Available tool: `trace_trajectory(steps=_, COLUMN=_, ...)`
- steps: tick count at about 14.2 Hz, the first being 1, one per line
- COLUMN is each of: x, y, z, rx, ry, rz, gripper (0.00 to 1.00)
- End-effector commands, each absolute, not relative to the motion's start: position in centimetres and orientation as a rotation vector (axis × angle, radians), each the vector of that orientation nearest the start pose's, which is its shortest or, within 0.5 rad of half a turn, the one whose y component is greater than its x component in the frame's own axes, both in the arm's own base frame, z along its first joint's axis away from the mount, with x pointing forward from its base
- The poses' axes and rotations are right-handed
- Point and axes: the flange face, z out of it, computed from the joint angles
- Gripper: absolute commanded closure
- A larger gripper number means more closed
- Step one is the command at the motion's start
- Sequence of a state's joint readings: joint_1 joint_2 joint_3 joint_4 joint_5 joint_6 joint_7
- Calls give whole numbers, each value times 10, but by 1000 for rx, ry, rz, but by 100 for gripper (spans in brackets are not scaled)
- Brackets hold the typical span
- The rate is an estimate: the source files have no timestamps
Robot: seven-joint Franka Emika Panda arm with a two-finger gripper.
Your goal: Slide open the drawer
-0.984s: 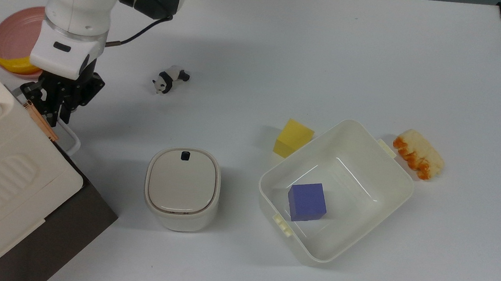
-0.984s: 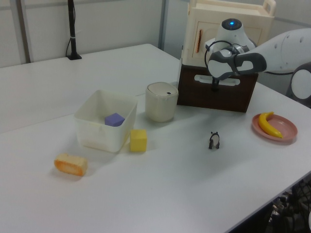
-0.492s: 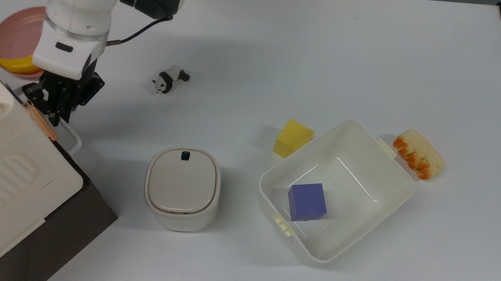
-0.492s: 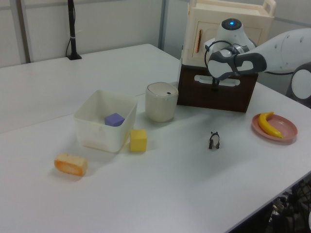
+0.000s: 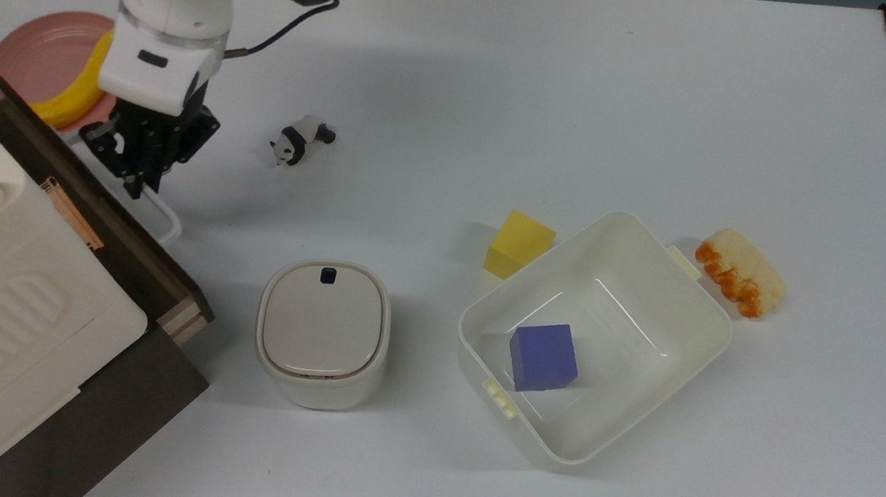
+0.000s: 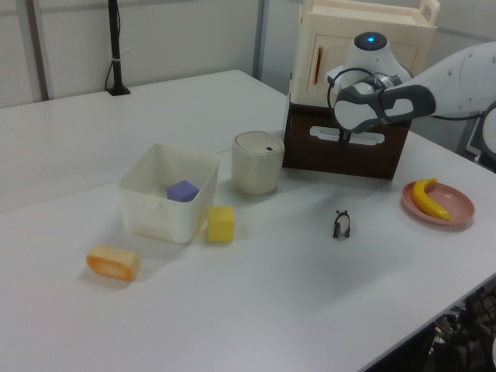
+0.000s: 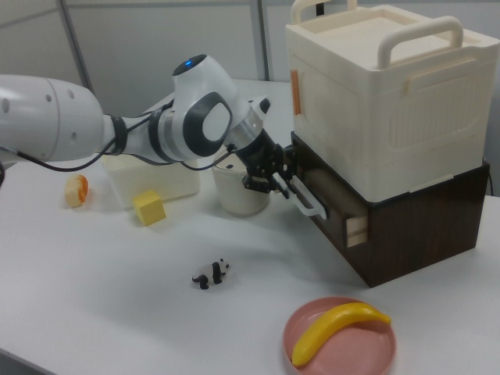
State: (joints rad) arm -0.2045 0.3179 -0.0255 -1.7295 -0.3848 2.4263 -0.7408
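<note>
- Looking at the right view, I see the gripper point(image 7: 283, 181) with its fingers clamped on the white loop handle point(image 7: 306, 198) of the drawer point(image 7: 332, 205).
- I see the drawer standing partly out of the dark brown cabinet point(image 7: 414, 223), under the cream case point(image 7: 383, 94); in the top view its dark front panel point(image 5: 97, 208) is at the top view's left.
- I see the round lidded container point(image 5: 323, 333) just beside the drawer's corner on the bench point(image 5: 632, 95).
- I see a banana point(image 7: 336, 328) lying on the pink plate point(image 7: 340, 344), and a small panda figure point(image 5: 299, 141) near the gripper.
</note>
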Motion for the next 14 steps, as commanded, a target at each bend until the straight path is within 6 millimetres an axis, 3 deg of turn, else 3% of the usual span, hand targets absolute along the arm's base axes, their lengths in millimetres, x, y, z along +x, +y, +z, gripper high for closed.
trace_trajectory(steps=1, x=617, y=-114, z=440, rx=-3302, ry=-1270, rz=-328, gripper=100)
trace_trajectory(steps=4, x=602, y=-99, z=439, rx=-3279, ry=-1298, rz=-303, gripper=100)
trace_trajectory(steps=7, x=603, y=-95, z=438, rx=-3288, ry=-1261, rz=-304, gripper=100)
trace_trajectory(steps=8, x=603, y=-95, z=438, rx=-3290, ry=-1255, rz=-302, gripper=88)
trace_trajectory(steps=10, x=602, y=-95, z=439, rx=-3308, ry=-1183, rz=-271, gripper=18)
trace_trajectory(steps=14, x=607, y=-85, z=457, rx=-3339, ry=-1055, rz=-209, gripper=5)
